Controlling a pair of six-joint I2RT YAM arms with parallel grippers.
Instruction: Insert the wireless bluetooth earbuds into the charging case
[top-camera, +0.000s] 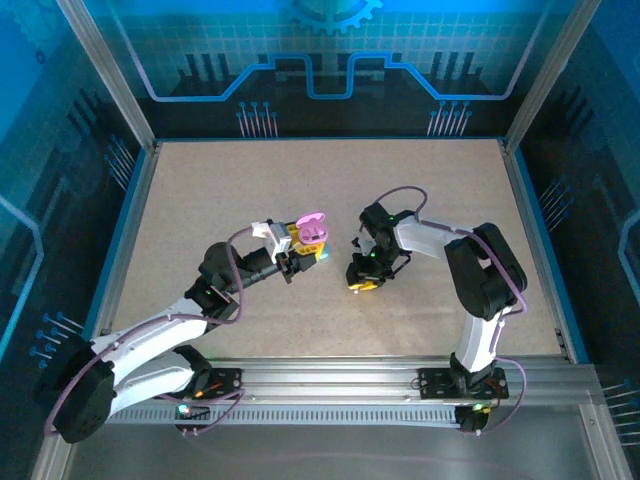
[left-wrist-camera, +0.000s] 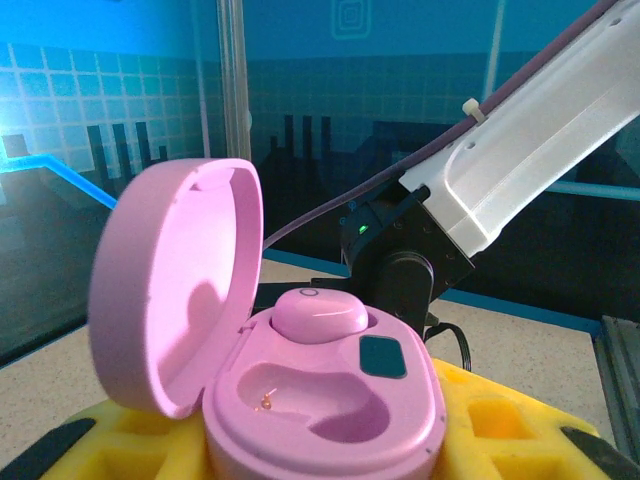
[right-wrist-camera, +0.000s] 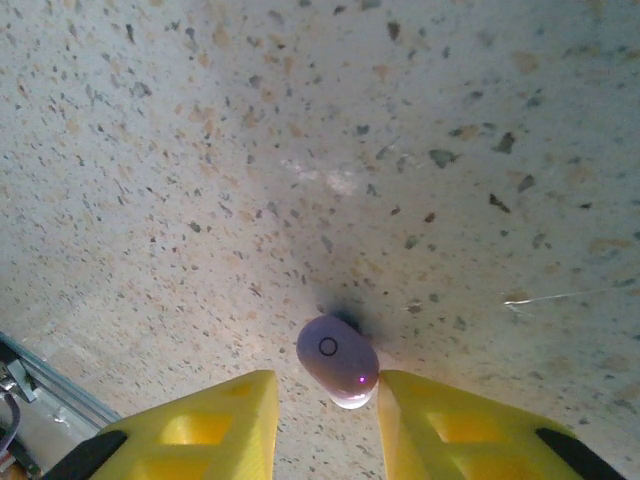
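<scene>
here, two arms work over a speckled tabletop (top-camera: 200, 200) — the left pincer (top-camera: 300, 254) is clamped on a light purple charging case (left-wrist-camera: 330, 420), whose lid (left-wrist-camera: 175, 280) is swung up and open. from the left wrist camera the case sits between that pincer's yellow fingers (left-wrist-camera: 500, 425). the seated earbud (left-wrist-camera: 320, 312), also light purple, rests in the far socket. the near socket (left-wrist-camera: 310, 400) lies bare, a small gold contact showing in its floor. behind the case the right arm (left-wrist-camera: 520, 160) slants down toward the tabletop.

the loose earbud (right-wrist-camera: 338, 358) lies on the tabletop, well apart from the case, with a small ring on its upper face and a tiny violet light near its lower edge. the right pincer (right-wrist-camera: 328, 392) points down at it, its yellow fingers (right-wrist-camera: 200, 430) standing apart on either side. one appears to touch the bud, though the view is too close to be sure — a strip of tabletop shows between the bud and the other.
</scene>
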